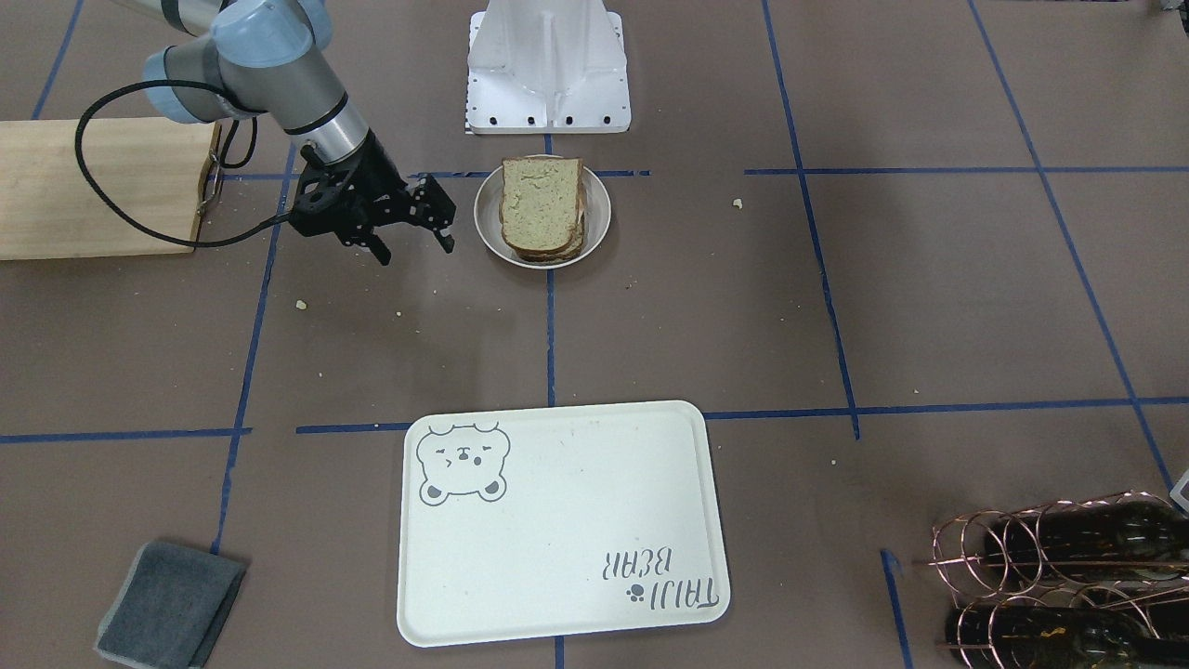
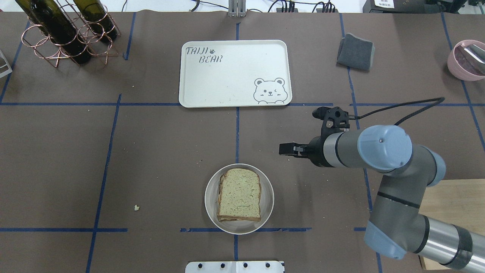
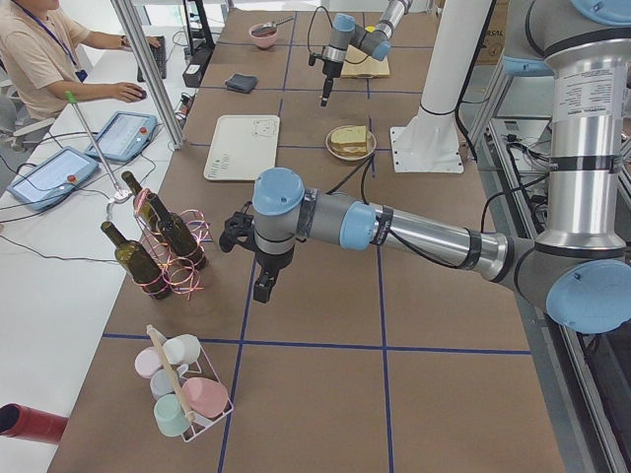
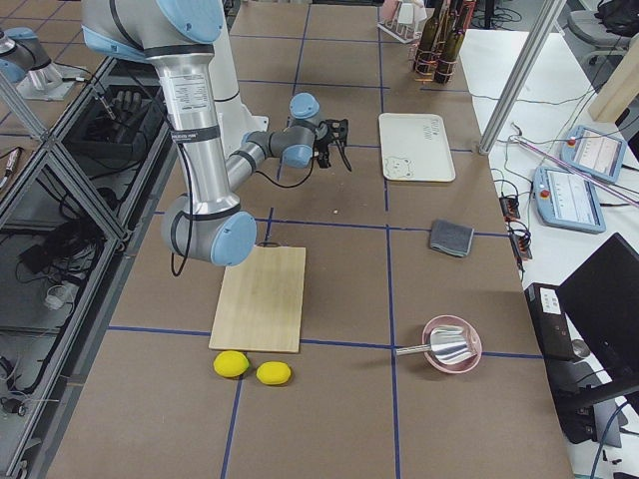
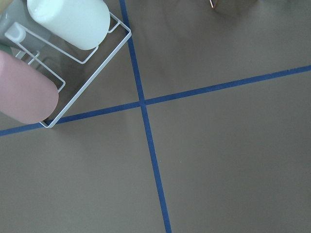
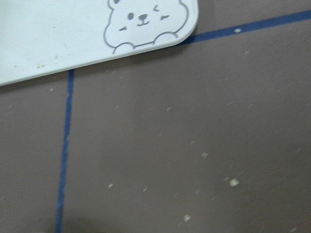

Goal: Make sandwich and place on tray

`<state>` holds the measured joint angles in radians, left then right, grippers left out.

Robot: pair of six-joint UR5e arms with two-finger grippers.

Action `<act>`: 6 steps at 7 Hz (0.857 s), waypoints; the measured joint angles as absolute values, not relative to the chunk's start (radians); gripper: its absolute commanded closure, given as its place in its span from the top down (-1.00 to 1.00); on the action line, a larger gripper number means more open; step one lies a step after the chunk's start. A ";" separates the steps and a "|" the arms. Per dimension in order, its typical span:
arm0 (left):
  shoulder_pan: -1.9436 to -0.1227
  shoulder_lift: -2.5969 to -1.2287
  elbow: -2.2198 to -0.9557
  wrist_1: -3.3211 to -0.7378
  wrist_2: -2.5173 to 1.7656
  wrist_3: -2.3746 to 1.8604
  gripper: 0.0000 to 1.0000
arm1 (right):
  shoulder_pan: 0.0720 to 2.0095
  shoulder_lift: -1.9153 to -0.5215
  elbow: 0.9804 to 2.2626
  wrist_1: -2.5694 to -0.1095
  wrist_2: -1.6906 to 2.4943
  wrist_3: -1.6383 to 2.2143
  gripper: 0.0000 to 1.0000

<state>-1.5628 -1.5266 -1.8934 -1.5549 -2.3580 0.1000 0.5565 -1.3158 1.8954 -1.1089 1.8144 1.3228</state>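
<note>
The sandwich (image 1: 543, 209), two tan bread slices stacked, lies on a small round beige plate (image 1: 488, 232) near the robot's base. Its filling is hidden between the slices. It also shows in the overhead view (image 2: 239, 195). The cream tray (image 1: 557, 530) with the bear face and "TAIJI BEAR" lettering lies empty across the table. My right gripper (image 1: 415, 249) hangs open and empty over the table beside the plate, apart from it. The right wrist view shows only the tray's bear corner (image 6: 58, 34). My left gripper (image 3: 262, 289) hangs far off near the wine rack; it is empty, but I cannot tell whether it is open or closed.
A wooden cutting board (image 1: 93, 186) lies behind the right arm. A grey cloth (image 1: 172, 604) and a copper rack of wine bottles (image 1: 1059, 576) flank the tray. A pink bowl (image 2: 466, 60), two lemons (image 4: 250, 367) and a cup rack (image 5: 48, 58) sit at the table ends.
</note>
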 measured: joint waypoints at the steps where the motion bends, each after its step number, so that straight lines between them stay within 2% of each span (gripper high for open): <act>1: -1.564 -1.566 -1.918 -1.566 -2.360 0.100 1.00 | 0.670 -1.327 1.916 -1.226 1.905 1.182 1.00; 3: -1.572 -1.647 -1.944 -1.687 -2.366 0.092 1.00 | 0.914 -1.441 1.928 -1.334 2.059 0.787 1.00; 6: -1.451 -1.618 -1.979 -1.920 -2.490 -0.057 1.00 | 1.243 -1.715 1.920 -1.350 2.210 0.293 1.00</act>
